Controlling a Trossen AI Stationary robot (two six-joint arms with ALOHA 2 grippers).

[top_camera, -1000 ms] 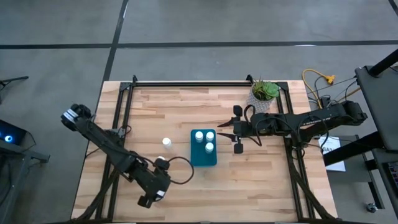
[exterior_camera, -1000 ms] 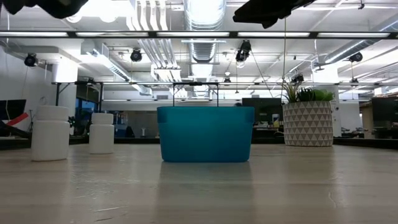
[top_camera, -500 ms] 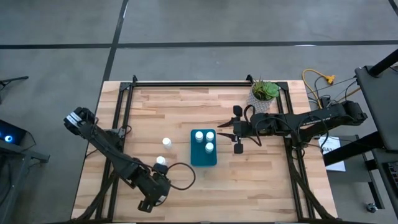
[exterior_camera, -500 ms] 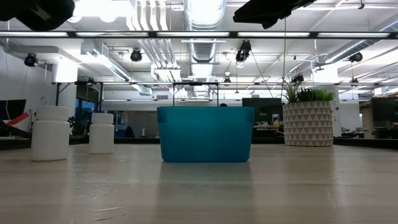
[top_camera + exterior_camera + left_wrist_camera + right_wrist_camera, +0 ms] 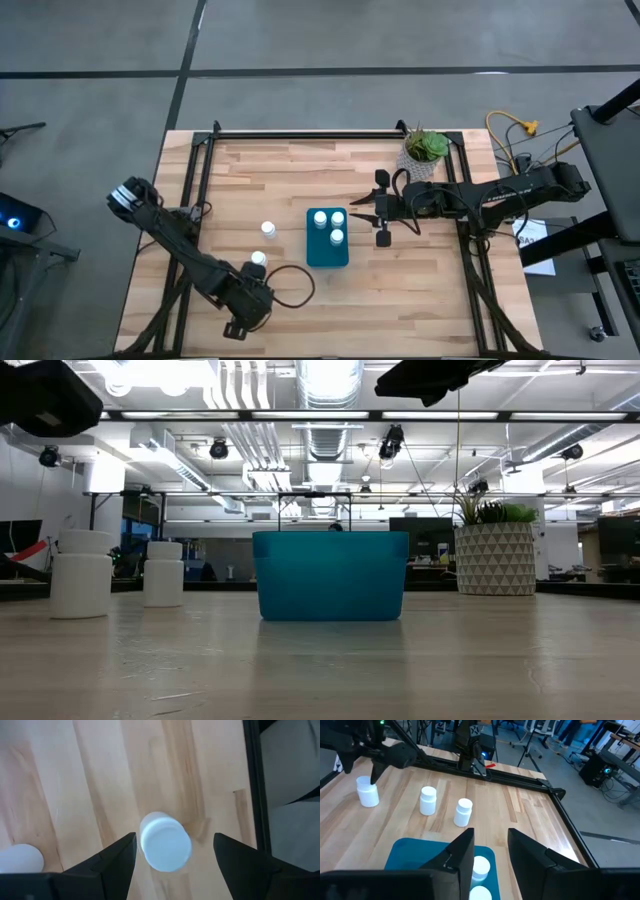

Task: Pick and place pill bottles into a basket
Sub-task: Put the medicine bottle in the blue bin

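The teal tray [image 5: 327, 250] stands mid-table with three white pill bottles [image 5: 336, 236] upright in it. Two more bottles stand on the table to its left [image 5: 267, 229] [image 5: 258, 258]. A third bottle [image 5: 165, 842] [image 5: 367, 792] stands under my left gripper and is hidden in the high view. My left gripper [image 5: 175, 837] [image 5: 245, 300] is open, pointing down, with a finger on either side above that bottle and not touching it. My right gripper [image 5: 379, 212] [image 5: 490, 837] is open and empty, just right of the tray.
A white patterned pot with a green plant [image 5: 424, 152] stands at the far right, behind my right arm. A black frame rail [image 5: 300, 133] runs along the table's far edge and down both sides. A black cable [image 5: 295, 285] loops beside my left wrist.
My left gripper has gone a little toward the table's near edge. This has uncovered more of the nearer of the two bottles left of the tray in the high view. My right arm has kept still.
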